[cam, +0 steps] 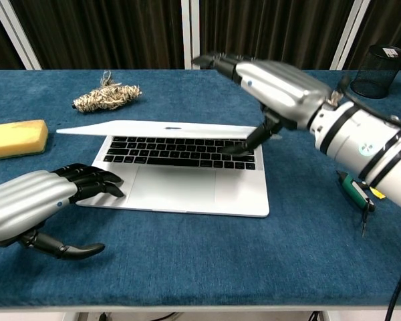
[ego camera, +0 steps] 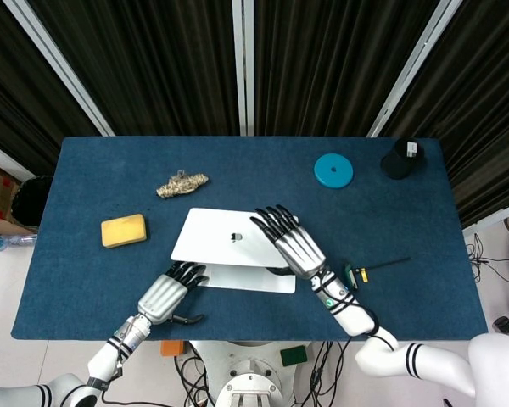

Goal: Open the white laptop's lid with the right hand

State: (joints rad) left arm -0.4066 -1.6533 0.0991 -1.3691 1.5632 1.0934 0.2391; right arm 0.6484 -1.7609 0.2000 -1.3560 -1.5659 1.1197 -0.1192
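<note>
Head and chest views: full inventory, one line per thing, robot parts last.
laptop: 1, white, table centre, lid part-raised, black keys showing in chest view
sponge: 1, yellow, left of the laptop
fibre bundle: 1, straw-coloured, behind the laptop to the left
disc: 1, teal, far right of centre
mesh cup: 1, black, far right corner
screwdriver: 1, green handle, right of the laptop
table: 1, blue cloth top
curtain: black, behind the table
left hand: 1, silver and black, fingertips on the laptop base's near left corner
right hand: 1, silver and black, fingers over the lid, thumb under its front edge, lifting it
</note>
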